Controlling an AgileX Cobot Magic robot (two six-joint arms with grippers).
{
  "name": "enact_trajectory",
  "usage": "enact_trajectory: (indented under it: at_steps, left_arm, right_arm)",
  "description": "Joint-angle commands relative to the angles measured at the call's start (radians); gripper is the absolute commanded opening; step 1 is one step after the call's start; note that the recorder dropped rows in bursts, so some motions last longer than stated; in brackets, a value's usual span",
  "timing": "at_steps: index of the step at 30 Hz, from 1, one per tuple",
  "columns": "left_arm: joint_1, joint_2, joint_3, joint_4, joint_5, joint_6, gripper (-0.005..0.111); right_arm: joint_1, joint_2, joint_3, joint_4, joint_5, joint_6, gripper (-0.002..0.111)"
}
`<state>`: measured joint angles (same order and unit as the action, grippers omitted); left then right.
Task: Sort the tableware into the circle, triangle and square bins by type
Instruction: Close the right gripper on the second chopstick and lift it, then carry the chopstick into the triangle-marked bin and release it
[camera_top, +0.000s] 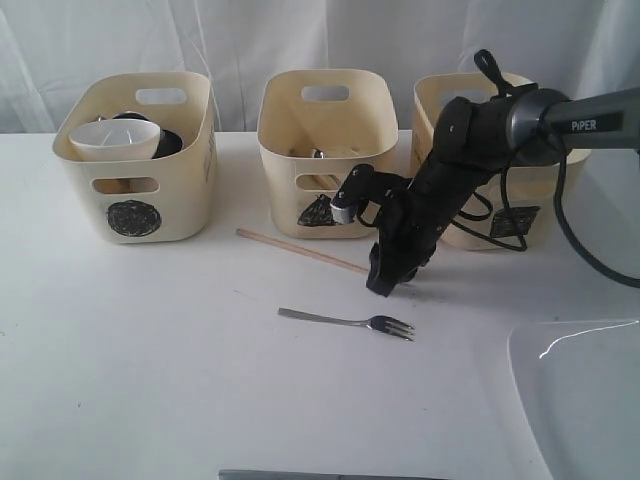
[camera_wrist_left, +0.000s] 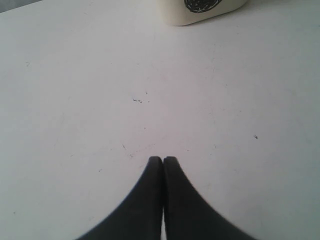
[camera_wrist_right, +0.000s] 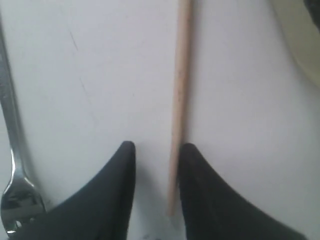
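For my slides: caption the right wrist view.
Right gripper straddling one end of a wooden chopstick on the white table, steel fork nearby.

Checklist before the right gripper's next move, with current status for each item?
1. Chopstick sits between the fingers of the right gripper: ok.
2. Jaws closed on the chopstick: not ok, a gap shows on one side.
3. Fork lies clear of the fingers: ok.
4. Triangle bin top unblocked: ok.
5. Left gripper shut and out of the way: ok.
6. Fingertips low enough to pinch: ok.
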<state>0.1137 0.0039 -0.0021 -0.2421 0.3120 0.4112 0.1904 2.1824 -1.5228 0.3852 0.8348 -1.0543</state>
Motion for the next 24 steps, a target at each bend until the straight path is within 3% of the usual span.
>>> enact_trajectory:
  at_steps: [1, 6, 24]
  left_arm:
    - [0.001, -0.004, 0.002, -0.009, 0.002, 0.001, 0.000]
    - [0.001, -0.004, 0.002, -0.009, 0.002, 0.001, 0.000]
    - [0.001, -0.004, 0.002, -0.009, 0.002, 0.001, 0.000]
  right_arm:
    - [0.001, 0.006, 0.008, 0.000, 0.032, -0.006, 0.016]
    - [0.001, 0.006, 0.008, 0.000, 0.069, -0.006, 0.000]
    - [0.073, -0.222, 0.008, -0.006, 0.158, 0.113, 0.000]
